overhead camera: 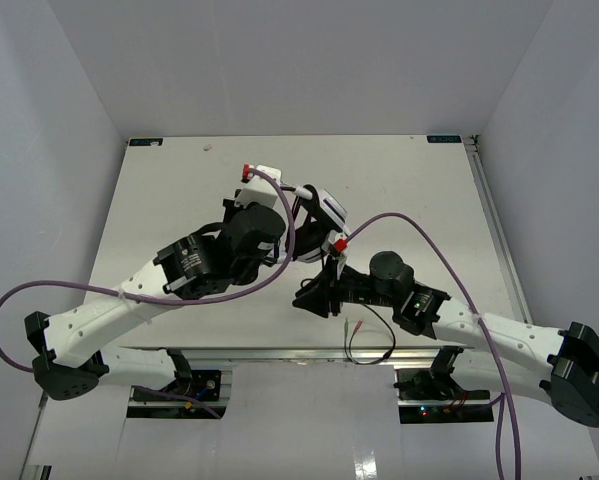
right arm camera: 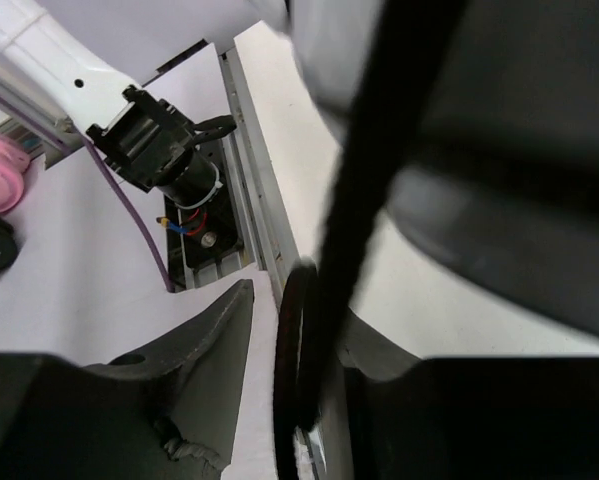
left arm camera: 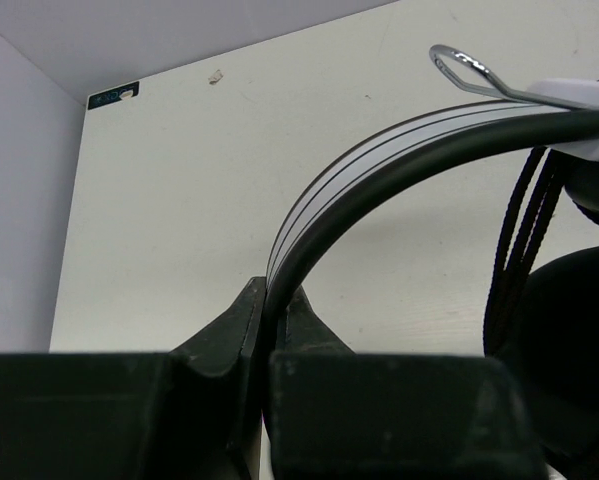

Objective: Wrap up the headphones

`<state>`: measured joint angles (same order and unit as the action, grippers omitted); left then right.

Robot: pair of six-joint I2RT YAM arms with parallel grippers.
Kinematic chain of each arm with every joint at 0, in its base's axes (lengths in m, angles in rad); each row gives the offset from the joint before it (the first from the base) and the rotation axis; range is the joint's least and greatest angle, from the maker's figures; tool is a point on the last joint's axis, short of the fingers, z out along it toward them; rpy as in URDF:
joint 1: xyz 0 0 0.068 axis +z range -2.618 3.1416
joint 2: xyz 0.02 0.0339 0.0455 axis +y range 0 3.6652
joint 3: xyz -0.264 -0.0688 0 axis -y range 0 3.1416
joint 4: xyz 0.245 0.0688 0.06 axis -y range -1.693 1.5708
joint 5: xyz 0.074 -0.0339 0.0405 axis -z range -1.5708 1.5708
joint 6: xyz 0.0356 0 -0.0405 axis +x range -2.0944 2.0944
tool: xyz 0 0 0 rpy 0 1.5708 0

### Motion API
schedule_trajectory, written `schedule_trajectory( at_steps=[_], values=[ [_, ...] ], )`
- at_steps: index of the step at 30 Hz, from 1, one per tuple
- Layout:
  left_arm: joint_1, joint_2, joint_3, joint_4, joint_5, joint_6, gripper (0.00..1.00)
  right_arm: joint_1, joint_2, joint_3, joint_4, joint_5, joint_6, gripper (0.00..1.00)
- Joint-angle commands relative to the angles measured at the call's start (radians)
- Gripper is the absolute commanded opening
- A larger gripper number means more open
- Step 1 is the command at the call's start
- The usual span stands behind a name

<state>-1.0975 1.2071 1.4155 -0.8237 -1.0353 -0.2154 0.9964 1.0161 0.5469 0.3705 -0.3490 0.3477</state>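
Two sets of fingers are being brought together over the middle of the pale flat surface (overhead camera: 179, 180), where the white-and-black over-ear headphones with the thin black headband (overhead camera: 322, 212) are being held. The left arm's fingers (left arm camera: 229, 335) are being pressed together on the headband, which is arching away to the right. The right arm's fingers (right arm camera: 214, 340) are standing apart, with a dark strand, judged to be the long thin dark cord (right arm camera: 349, 200), running between them unpinched. Several strands are lying side by side next to an ear cup, and a loose loop is trailing on the near part of the surface. The winding step is judged to be in hand, partly done. For the next move, a fresh hold on the slack is being called for, then another turn around the headphones while the headband is being clamped steady.
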Motion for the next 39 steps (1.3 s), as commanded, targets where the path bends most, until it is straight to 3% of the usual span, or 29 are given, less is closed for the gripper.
schedule_trajectory(
  at_steps=[1,18,31,35,39],
  values=[
    [0.002,-0.052,0.077,0.011,0.041,-0.141,0.00,0.017,0.004,-0.016,0.025,0.118,-0.036,0.39],
    [0.002,-0.069,0.200,-0.125,-0.056,-0.311,0.00,0.039,-0.047,-0.115,0.096,0.179,-0.048,0.40],
    [0.002,-0.188,0.122,0.008,-0.032,-0.355,0.00,0.049,-0.021,-0.142,0.152,0.176,-0.034,0.34],
    [0.002,-0.220,0.115,0.045,-0.020,-0.361,0.00,0.052,-0.002,-0.144,0.161,0.172,-0.033,0.20],
    [0.002,-0.231,0.114,0.056,-0.018,-0.365,0.00,0.058,0.031,-0.143,0.169,0.165,-0.033,0.15]
  ],
)
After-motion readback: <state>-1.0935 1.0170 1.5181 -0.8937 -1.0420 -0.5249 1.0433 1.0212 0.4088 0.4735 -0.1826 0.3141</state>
